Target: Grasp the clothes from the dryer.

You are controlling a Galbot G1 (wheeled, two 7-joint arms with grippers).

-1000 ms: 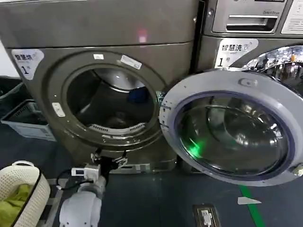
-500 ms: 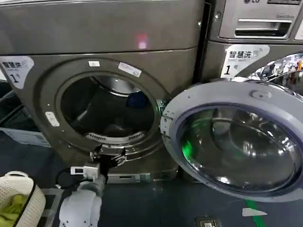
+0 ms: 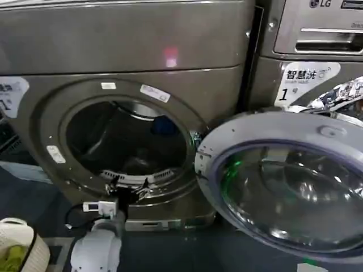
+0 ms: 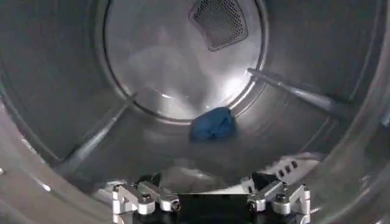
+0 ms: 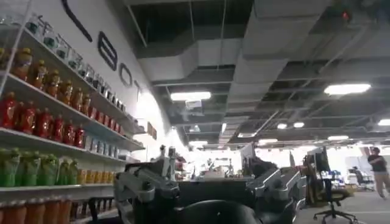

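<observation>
Head view: we find the left gripper at the lower rim of the dryer mouth, fingers spread and pinching nothing. We note the clothes — a blue garment — on the drum floor well beyond the fingertips. We log the right gripper facing shelves, fingers apart, empty.

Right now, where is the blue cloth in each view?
Head view: blue cloth deep inside the dryer, right of the mouth's centre.
Left wrist view: at the drum's rear wall, beyond the left gripper.
Right wrist view: faces shelves instead.
Shared landmark: left gripper at the mouth's lower rim.
</observation>
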